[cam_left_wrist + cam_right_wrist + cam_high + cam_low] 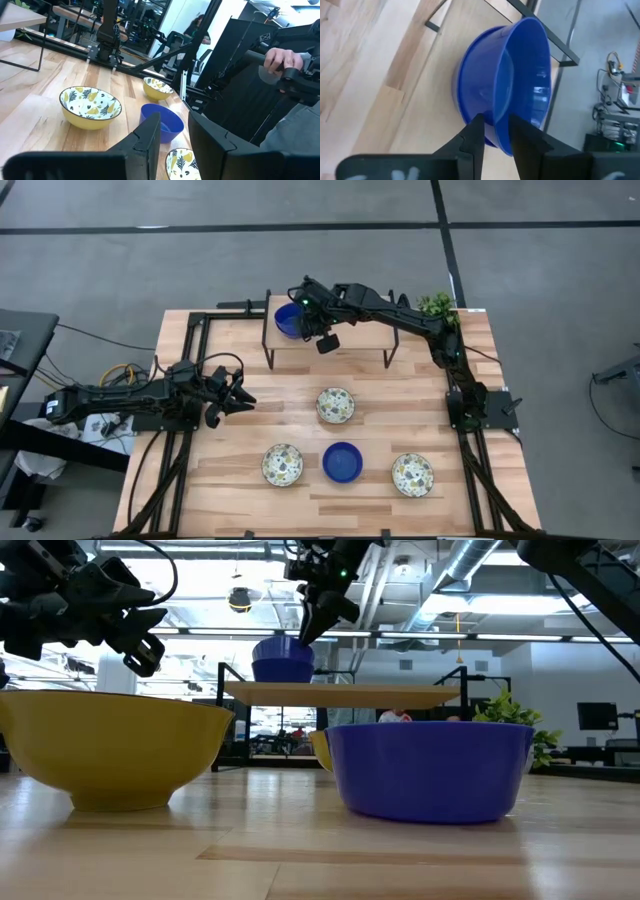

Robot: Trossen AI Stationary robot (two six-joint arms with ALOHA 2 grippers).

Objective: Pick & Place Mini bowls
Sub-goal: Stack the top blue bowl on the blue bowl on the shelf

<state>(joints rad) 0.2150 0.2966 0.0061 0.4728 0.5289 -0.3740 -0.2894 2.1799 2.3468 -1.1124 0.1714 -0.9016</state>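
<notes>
High view: stacked blue bowls (288,321) sit on the raised shelf (350,340) under the right gripper (305,315); in front of the shelf one blue bowl (343,462) and three patterned bowls (335,405) remain, all empty. Right wrist view: fingers straddle the stack's rim, parted, about to close. Left wrist view: left gripper (172,137), idle left of the shelf, is partly open and empty.

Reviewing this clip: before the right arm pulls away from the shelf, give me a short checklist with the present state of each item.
1. Blue bowl resting on the raised shelf: ok, it sits at the shelf's left end.
2. Right gripper clear of the bowl: not ok, its fingers straddle the rim.
3. Fingers parted from the rim: cannot tell.
4. Bowl stacked or single: looks like two nested blue bowls in the right wrist view, cannot tell for sure.
5. Left gripper out of the way: ok, open over the table's left side.
6. Remaining bowls on the table: three patterned bowls and one blue, ok.
</notes>
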